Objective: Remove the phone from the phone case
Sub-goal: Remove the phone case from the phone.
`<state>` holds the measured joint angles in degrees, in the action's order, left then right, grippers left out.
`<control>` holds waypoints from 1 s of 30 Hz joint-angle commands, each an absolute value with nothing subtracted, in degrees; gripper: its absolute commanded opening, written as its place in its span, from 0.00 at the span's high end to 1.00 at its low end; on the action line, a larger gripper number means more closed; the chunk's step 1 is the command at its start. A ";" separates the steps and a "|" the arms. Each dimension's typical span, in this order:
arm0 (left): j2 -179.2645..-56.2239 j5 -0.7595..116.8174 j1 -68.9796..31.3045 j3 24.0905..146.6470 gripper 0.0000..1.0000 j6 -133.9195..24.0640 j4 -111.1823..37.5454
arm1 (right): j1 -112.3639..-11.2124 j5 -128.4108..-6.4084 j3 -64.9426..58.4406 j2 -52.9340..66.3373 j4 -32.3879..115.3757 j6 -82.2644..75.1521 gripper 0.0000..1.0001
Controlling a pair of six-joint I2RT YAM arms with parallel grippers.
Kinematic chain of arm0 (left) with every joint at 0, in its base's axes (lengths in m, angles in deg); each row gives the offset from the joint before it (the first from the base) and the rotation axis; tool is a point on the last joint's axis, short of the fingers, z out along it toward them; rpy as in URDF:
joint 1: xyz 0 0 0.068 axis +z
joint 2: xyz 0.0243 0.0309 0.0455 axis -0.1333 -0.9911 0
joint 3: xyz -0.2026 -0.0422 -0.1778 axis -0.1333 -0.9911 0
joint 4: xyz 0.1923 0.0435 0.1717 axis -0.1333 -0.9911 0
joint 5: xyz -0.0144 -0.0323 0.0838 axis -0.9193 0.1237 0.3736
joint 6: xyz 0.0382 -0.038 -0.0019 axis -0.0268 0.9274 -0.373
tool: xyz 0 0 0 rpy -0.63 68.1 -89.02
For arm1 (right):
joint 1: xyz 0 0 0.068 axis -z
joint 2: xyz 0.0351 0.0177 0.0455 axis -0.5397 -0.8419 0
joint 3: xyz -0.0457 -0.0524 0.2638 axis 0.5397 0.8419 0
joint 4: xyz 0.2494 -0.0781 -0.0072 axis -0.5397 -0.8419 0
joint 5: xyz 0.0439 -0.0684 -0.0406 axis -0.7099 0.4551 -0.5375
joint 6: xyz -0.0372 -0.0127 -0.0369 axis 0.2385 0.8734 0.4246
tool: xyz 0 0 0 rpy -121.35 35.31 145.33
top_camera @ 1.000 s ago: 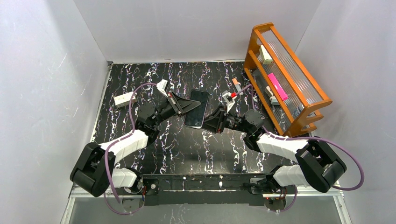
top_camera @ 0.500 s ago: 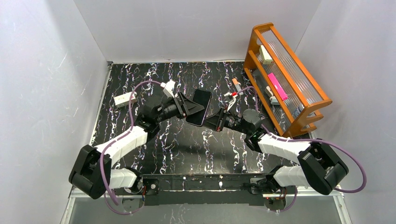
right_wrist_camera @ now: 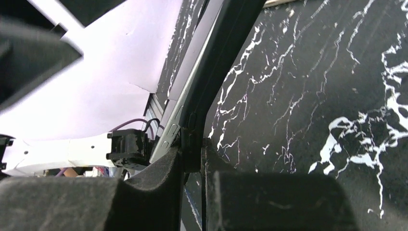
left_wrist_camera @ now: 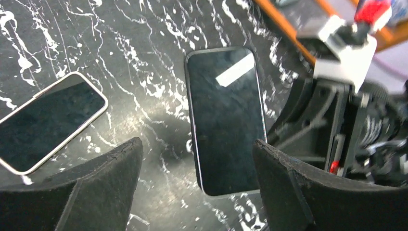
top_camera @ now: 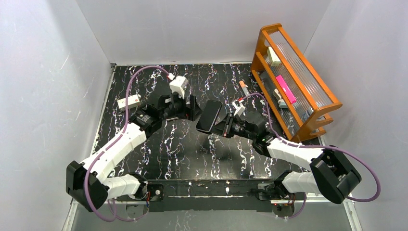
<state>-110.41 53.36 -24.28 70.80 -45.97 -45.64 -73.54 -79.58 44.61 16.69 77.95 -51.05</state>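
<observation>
A dark-screened phone (top_camera: 210, 115) in its black phone case hangs tilted above the middle of the marbled table. My right gripper (top_camera: 223, 126) is shut on its near right end. In the right wrist view the fingers (right_wrist_camera: 159, 178) pinch the black case edge (right_wrist_camera: 219, 57), and the phone's silver side with buttons (right_wrist_camera: 190, 86) lies against it. My left gripper (top_camera: 186, 109) stands open just left of the phone and touches nothing. From the left wrist the phone (left_wrist_camera: 225, 115) shows between and beyond the wide-apart fingertips (left_wrist_camera: 120, 163).
An orange wooden rack (top_camera: 293, 77) holding small items stands at the right. A white block (top_camera: 129, 102) lies at the rear left. A small orange-and-white item (top_camera: 243, 86) lies near the rack. A second dark slab with a pale rim (left_wrist_camera: 48, 122) lies flat on the table.
My left gripper has opened, let go of the phone's left end and drawn back and down. The right gripper has closed on the phone and carried it lower.
</observation>
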 commanded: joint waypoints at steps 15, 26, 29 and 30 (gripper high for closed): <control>-97.68 69.68 -42.35 55.71 0.28 -83.94 -37.88 | -73.44 -77.09 39.41 18.58 72.72 -57.69 0.99; -94.04 70.74 -46.02 45.86 0.34 -94.10 -23.81 | -73.44 -78.45 40.64 18.50 75.58 -60.52 0.99; -94.83 72.02 -46.74 45.48 0.36 -95.78 -22.80 | -73.44 -78.50 41.20 18.70 76.46 -60.74 0.99; -95.16 72.16 -46.94 45.25 0.36 -96.27 -22.15 | -73.43 -78.58 41.21 18.76 76.52 -60.80 0.99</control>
<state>-95.26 70.43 -45.96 45.80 -92.11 -27.39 -73.54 -77.92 42.17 16.23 68.85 -59.63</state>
